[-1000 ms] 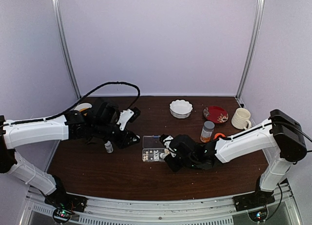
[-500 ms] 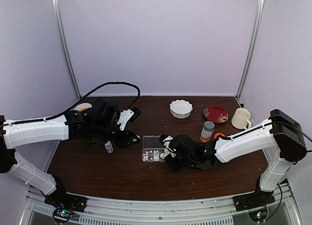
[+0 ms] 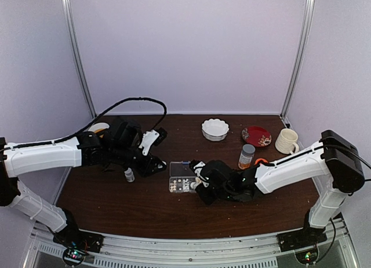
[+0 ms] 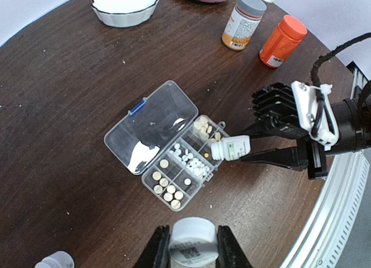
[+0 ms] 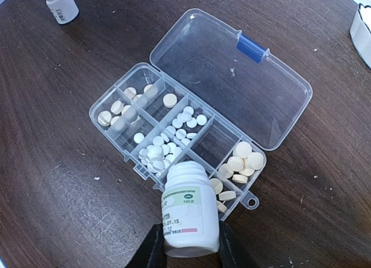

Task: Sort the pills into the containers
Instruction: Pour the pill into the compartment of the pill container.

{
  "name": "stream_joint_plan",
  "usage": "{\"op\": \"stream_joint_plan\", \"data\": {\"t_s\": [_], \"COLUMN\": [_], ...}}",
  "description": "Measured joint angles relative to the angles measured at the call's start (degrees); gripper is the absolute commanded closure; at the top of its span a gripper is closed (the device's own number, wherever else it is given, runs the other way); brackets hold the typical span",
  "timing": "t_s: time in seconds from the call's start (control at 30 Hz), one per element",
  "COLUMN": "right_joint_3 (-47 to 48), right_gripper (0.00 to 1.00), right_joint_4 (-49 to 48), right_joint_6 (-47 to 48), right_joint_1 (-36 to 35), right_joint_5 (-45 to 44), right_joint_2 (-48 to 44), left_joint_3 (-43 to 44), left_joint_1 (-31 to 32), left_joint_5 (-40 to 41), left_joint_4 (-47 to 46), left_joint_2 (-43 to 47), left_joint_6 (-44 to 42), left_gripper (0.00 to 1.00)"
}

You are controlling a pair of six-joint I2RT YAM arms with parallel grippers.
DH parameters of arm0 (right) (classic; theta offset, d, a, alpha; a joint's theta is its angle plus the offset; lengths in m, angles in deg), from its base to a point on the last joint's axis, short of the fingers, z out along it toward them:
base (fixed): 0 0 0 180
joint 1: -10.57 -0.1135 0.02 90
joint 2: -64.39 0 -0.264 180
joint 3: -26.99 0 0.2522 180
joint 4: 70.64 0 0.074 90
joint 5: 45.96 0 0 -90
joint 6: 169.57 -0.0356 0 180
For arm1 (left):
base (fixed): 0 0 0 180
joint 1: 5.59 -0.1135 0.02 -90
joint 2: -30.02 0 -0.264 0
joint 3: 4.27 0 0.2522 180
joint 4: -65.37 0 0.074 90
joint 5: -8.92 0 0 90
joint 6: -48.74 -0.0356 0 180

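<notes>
The clear pill organizer (image 3: 182, 178) lies open mid-table, its lid (image 5: 232, 76) flat on the wood. Small white pills (image 5: 165, 149) and larger pale ones (image 5: 240, 158) fill several compartments. My right gripper (image 5: 186, 245) is shut on a white bottle (image 5: 188, 213), which is tipped with its open mouth at the box's near edge (image 4: 231, 147). My left gripper (image 4: 194, 240) is shut on a second small white bottle (image 4: 194, 243), seen end on, above the table just short of the box. In the top view the two grippers (image 3: 155, 163) (image 3: 200, 179) flank the organizer.
A third small white bottle (image 3: 129, 174) stands left of the box. Behind and right are a grey-capped amber bottle (image 3: 246, 156), an orange bottle (image 4: 282, 40), a white bowl (image 3: 215, 129), a red plate (image 3: 256, 136) and a mug (image 3: 286, 141).
</notes>
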Motion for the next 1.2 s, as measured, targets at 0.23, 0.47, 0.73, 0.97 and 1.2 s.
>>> {"op": "stream_joint_plan", "data": {"t_s": [0.23, 0.47, 0.73, 0.97, 1.2], "right_joint_3": [0.26, 0.35, 0.83, 0.72, 0.46], "right_gripper": [1.00, 1.00, 1.00, 1.00, 1.00], "right_joint_4": [0.20, 0.22, 0.59, 0.70, 0.20], "right_joint_6": [-0.02, 0.00, 0.00, -0.02, 0.00], "right_joint_1": [-0.09, -0.39, -0.63, -0.63, -0.68], "right_joint_5": [0.00, -0.37, -0.57, -0.76, -1.03], "right_joint_2": [0.17, 0.20, 0.28, 0.39, 0.11], "left_joint_3": [0.00, 0.00, 0.00, 0.00, 0.00], "left_joint_1": [0.00, 0.00, 0.00, 0.00, 0.00], "left_joint_5": [0.00, 0.02, 0.02, 0.02, 0.02], "left_joint_4": [0.02, 0.04, 0.07, 0.09, 0.11], "left_joint_2": [-0.02, -0.04, -0.24, -0.33, -0.33], "left_joint_6": [0.02, 0.02, 0.02, 0.02, 0.02], "left_gripper": [1.00, 1.00, 1.00, 1.00, 1.00]}}
